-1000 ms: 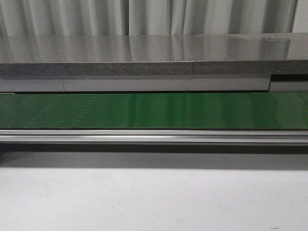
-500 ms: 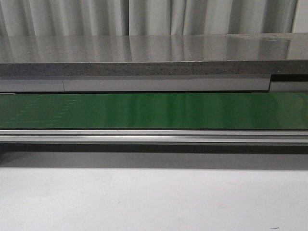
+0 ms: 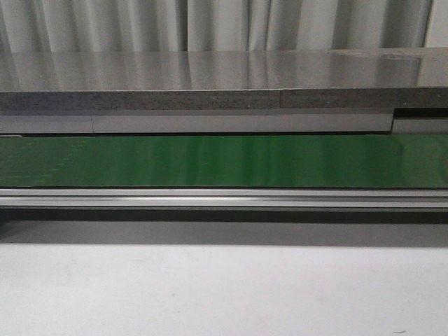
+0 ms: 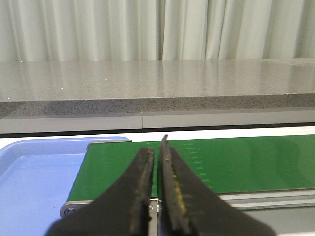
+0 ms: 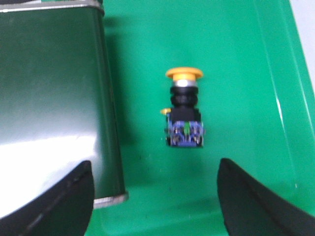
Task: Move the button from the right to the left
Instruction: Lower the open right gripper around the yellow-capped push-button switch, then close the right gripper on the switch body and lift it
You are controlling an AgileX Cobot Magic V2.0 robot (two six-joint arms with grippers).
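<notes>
Here the left end effector has its two dark fingers pressed almost together, holding nothing, poised over the near edge of the green conveyor belt. A blue tray lies just beside the belt's left end, and a grey stone tabletop runs along the far side with pale curtains behind it. In the right wrist view, the right end effector is spread wide apart above a bright green tray. The button lies on its side on that tray's floor, orange-yellow cap at one end and black body behind it, between the two fingertips but touching neither, near the belt's rounded end.
</notes>
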